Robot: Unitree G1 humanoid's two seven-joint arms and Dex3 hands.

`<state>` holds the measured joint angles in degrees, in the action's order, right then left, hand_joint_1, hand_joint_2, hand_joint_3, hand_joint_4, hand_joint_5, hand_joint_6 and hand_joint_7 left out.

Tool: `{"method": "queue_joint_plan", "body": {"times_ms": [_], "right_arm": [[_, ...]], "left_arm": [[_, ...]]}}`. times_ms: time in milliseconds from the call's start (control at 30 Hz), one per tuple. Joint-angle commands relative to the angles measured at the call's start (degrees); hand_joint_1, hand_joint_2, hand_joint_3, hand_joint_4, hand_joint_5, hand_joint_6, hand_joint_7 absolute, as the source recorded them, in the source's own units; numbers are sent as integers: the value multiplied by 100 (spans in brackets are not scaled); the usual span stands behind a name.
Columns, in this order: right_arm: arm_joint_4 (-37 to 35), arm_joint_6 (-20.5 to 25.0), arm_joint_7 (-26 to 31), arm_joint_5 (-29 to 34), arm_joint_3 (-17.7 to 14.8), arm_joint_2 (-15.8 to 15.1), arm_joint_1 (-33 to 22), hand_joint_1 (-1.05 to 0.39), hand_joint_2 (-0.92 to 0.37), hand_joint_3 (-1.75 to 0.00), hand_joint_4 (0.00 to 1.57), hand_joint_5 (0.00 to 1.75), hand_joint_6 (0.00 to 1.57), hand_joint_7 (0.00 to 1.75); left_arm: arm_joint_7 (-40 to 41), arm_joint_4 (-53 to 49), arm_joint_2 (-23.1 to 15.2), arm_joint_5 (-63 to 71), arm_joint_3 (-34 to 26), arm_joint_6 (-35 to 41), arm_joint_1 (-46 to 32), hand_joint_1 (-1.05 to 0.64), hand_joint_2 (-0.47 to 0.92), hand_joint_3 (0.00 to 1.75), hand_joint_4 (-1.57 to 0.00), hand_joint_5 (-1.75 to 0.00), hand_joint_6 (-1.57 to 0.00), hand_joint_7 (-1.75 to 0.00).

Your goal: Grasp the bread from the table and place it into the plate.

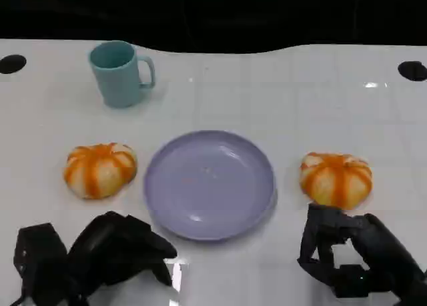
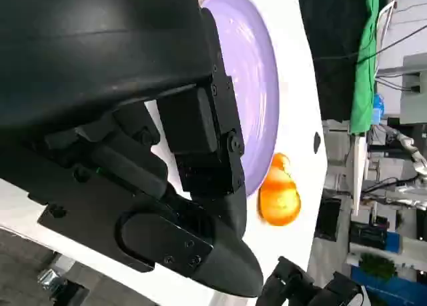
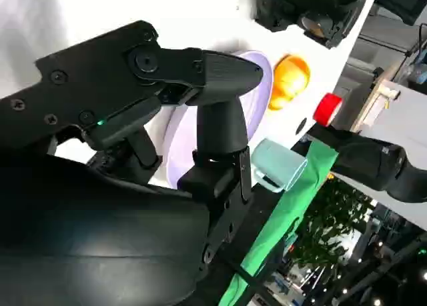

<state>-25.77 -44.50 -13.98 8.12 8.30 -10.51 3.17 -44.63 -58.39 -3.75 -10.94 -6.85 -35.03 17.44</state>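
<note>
One orange-striped bread bun [image 1: 335, 179] sat on the white table [image 1: 280, 93] right of the purple plate [image 1: 209, 184]; another bun [image 1: 100, 169] sat left of it. The right hand [image 1: 347, 253] hovered near the right bun, fingers apart, holding nothing. The left hand [image 1: 113, 249] was empty too. A teal mug [image 1: 120, 73] stood farther back.

A glossy white table [image 1: 280, 86] is seen; beyond its far edge, a green cloth [image 2: 363, 59] is hung.

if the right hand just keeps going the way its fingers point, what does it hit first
Most likely the purple plate: the right hand sits just short of it, fingers aimed that way. Height above the table is unclear.
</note>
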Motion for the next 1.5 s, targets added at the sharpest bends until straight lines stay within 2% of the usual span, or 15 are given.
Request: {"method": "queue_joint_plan", "body": {"times_ms": [33, 767, 900, 1167, 1200, 1233, 1300, 1367, 1433, 1500], "right_arm": [[12, -15, -13, -78, -41, -88, 10, -38, -72, -62, 96, 175, 81, 175], [-23, -41, 29, -48, -46, -72, 28, -39, -71, -63, 97, 175, 81, 175], [160, 50, 128, -22, -102, -55, -7, -43, -74, -62, 93, 175, 79, 175], [267, 28, 266, -4, -131, -74, 6, -44, -78, -58, 87, 175, 72, 175], [375, 111, 273, -64, -215, -120, 67, -44, -78, -58, 87, 175, 72, 175], [461, 177, 278, -110, -281, -156, 114, -45, -81, -48, 63, 171, 52, 150], [620, 298, 295, -105, -386, -205, 148, -45, -88, -32, 47, 166, 42, 128], [721, 365, 318, -20, -430, -249, 146, -45, -90, -26, 41, 163, 38, 119], [806, 415, 346, 62, -461, -301, 150, -44, -90, -19, 28, 143, 28, 100], [843, 444, 355, 85, -467, -310, 144, -44, -91, -17, 25, 139, 27, 95]], "left_arm": [[33, -17, -91, 2, -19, 6, 66, -105, 84, 0, -126, -89, -157, -5], [-27, -22, -97, -59, -34, 52, 73, -105, 84, 0, -126, -89, -157, -5], [-16, -27, -93, -51, -32, 33, 80, -105, 84, 0, -126, -89, -157, -5], [-19, -36, -91, -55, -37, 17, 80, -105, 84, 0, -126, -89, -157, -5], [-10, -35, -89, -50, -36, 2, 73, -105, 84, 0, -126, -89, -157, -5], [-4, -34, -88, -45, -34, -9, 68, -105, 84, 0, -126, -89, -157, -5], [0, -15, -88, -44, -28, 19, 56, -105, 84, 0, -126, -89, -157, -5], [-13, -19, -84, -48, -29, 12, 59, -105, 83, 0, -126, -89, -157, -6], [-30, -34, -79, -52, -31, -18, 65, -105, 84, 0, -126, -89, -156, -5], [-33, -37, -78, -53, -31, -24, 67, -105, 84, 0, -126, -89, -156, -5]]}}
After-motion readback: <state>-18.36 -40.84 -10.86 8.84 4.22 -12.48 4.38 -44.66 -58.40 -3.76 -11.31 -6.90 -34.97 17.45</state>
